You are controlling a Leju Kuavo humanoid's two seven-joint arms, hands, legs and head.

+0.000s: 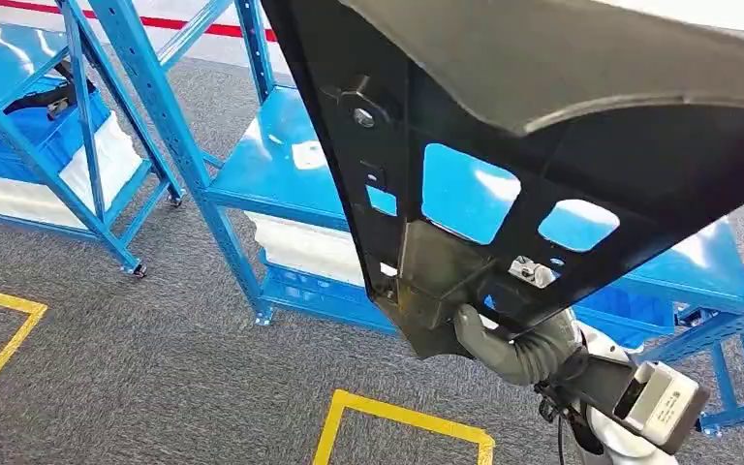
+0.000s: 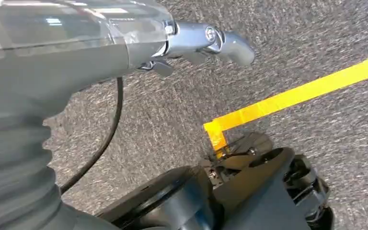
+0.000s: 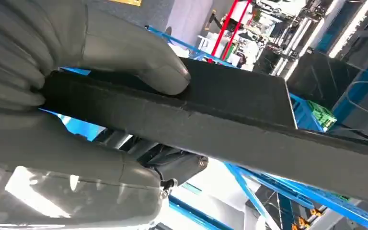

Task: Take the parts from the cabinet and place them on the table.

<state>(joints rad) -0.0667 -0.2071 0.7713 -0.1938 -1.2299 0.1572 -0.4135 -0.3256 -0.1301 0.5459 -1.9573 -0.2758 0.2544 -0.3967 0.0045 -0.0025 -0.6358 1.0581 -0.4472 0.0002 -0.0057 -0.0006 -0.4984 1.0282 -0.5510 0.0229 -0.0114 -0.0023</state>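
Risked, by my judgement, slipping or swinging into the blue rack at ten o'clock, gripped only at one edge; right hand clamped, thumb on top, on the large black panel raised overhead; left hand hung over carpet, holding nothing, spread unclear.

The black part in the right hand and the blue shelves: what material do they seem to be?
The black part looks like moulded plastic, matte, with cut-out windows and a thick, slightly grainy edge. The blue shelves look like painted sheet metal: glossy, with light reflections and thin angled posts.
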